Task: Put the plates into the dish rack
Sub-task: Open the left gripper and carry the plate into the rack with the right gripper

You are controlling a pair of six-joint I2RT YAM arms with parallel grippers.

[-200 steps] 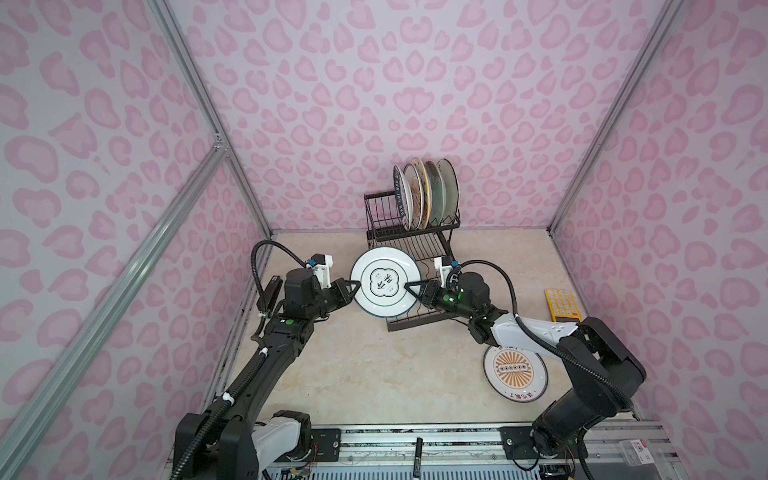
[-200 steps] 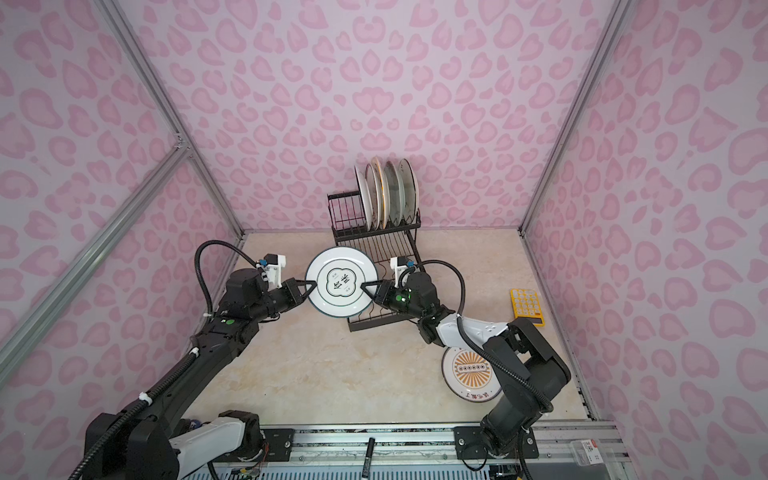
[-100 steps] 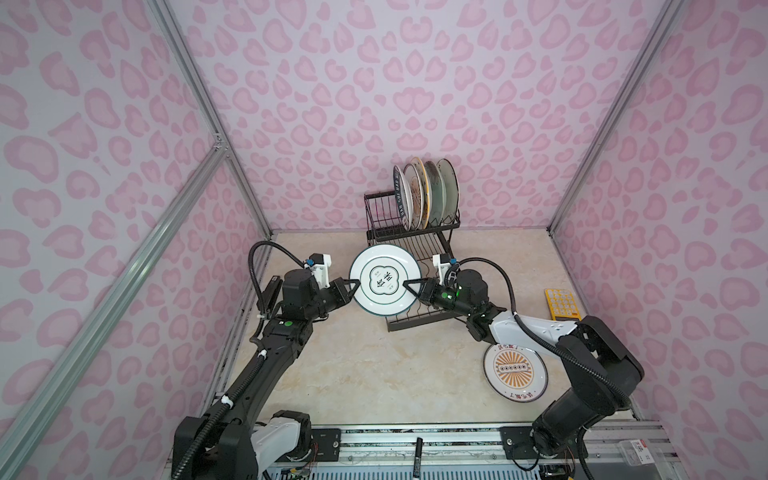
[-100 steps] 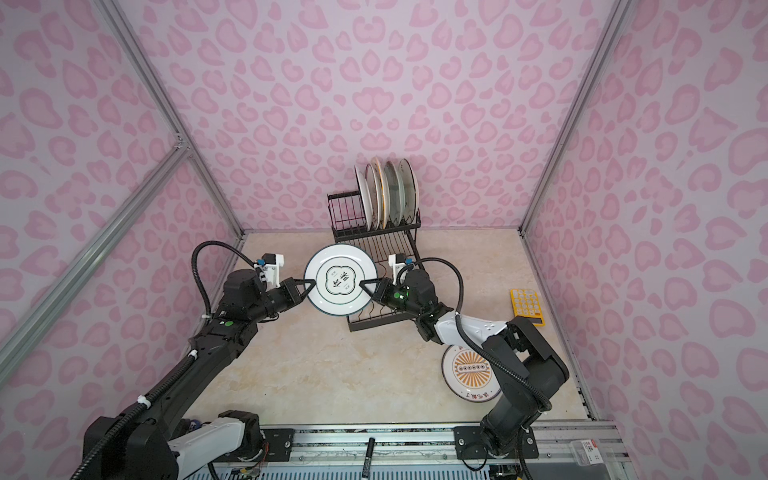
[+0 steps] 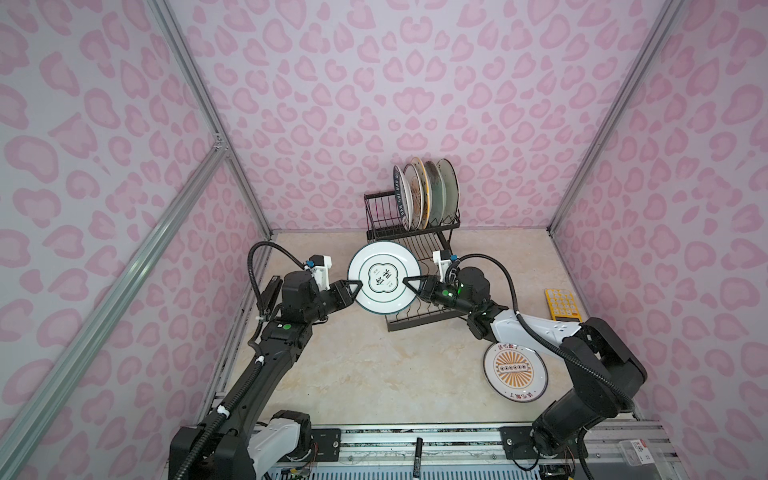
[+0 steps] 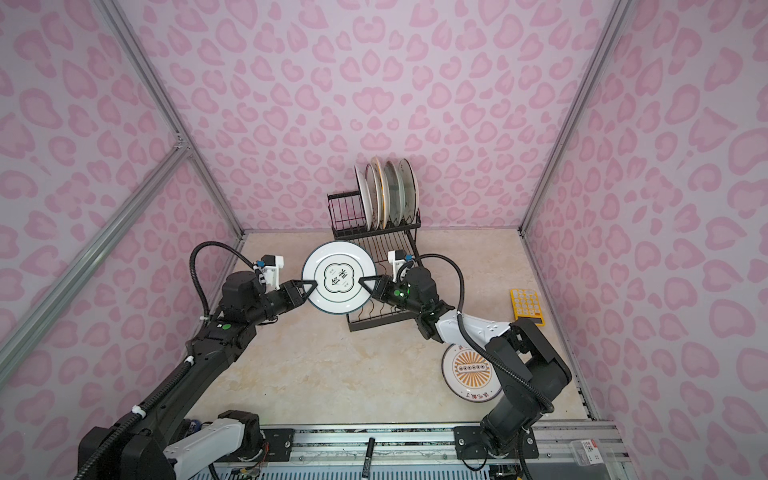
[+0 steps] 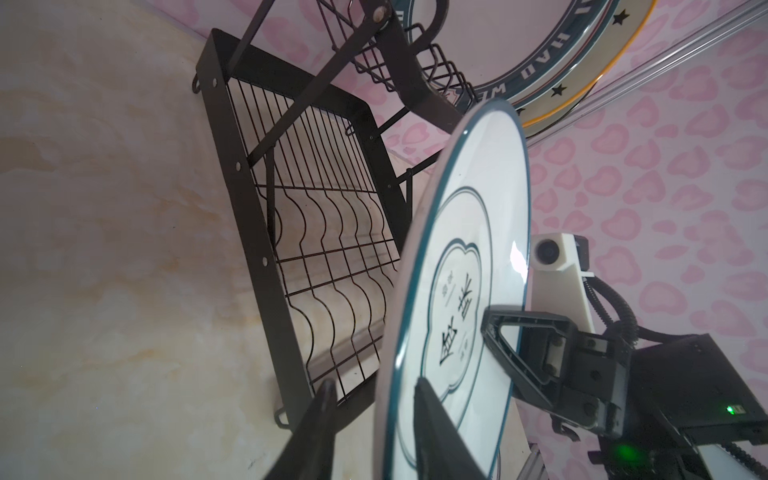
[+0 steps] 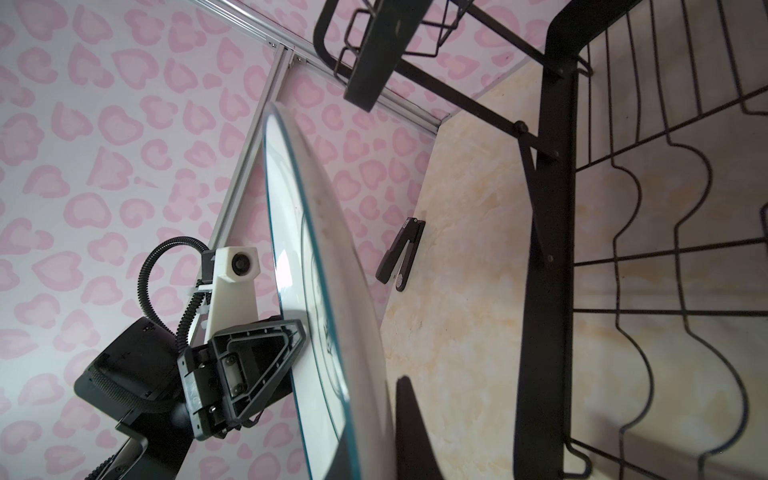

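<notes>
A white plate (image 5: 382,282) (image 6: 337,277) with a teal rim and dark lettering hangs upright over the front of the dish rack's lower tray (image 5: 415,326). My right gripper (image 5: 409,282) (image 8: 374,415) is shut on its right edge. My left gripper (image 5: 355,286) (image 7: 374,386) straddles its left rim with the jaws open; one finger (image 7: 324,415) stands clear of the plate's back. Several plates (image 5: 424,191) stand in the rack's upper tier (image 6: 345,216). An orange-sunburst plate (image 5: 514,372) (image 6: 471,372) lies flat on the table under my right arm.
A yellow calculator (image 5: 561,303) lies near the right wall. The slotted lower tray (image 7: 332,249) holds no plates. A black marker (image 5: 417,451) rests on the front rail. Pink patterned walls close in three sides.
My left gripper's jaws have parted from the plate's rim. My right gripper has closed on the opposite edge. The plate has shifted slightly up toward the rack.
</notes>
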